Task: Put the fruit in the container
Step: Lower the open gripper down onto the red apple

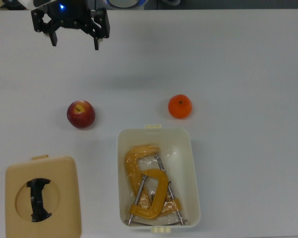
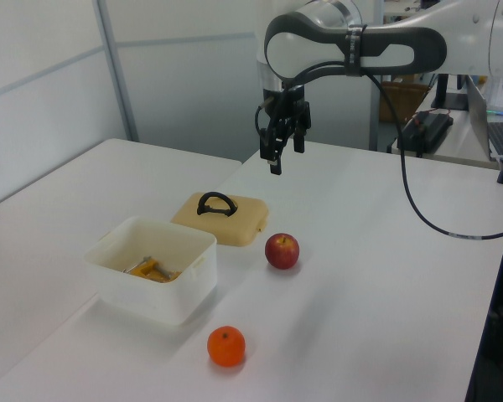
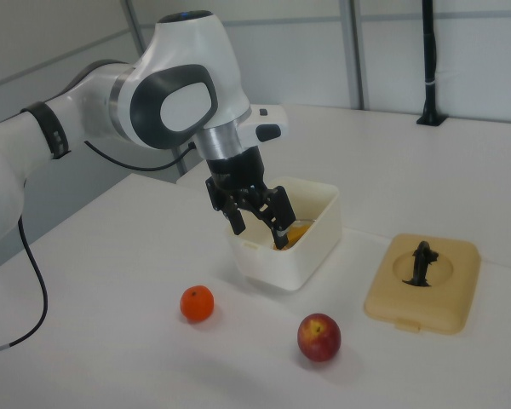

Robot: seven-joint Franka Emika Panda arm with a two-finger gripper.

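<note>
The apple [image 1: 81, 114] and the orange [image 1: 180, 106] are both round, firm pieces of fruit, and I judge them to be moderately heavy for their size and rather smooth, so they can roll on the table [image 1: 248, 69] or slip out from between two flat fingers. They are stiff enough to take a moderate squeeze, but the skin can bruise, so the best hold is probably across the widest middle, with the fingers coming straight down on both sides. In the top view the apple lies in the left middle of the frame and the orange in the middle, a little to the right; both rest on the bare table, well apart from each other. The container [image 1: 193, 163] stands at the lower middle of the top view, just below the two fruits, and it already holds yellow-orange clamps [image 1: 146, 191]. The tan lid [image 1: 64, 171] with a black handle lies at the lower left. The gripper [image 1: 73, 42] hangs in the air at the upper left of the top view, with its fingers spread apart and nothing between them. It is well apart from both fruits, and the apple is the nearer one, lying below it in the top view.
</note>
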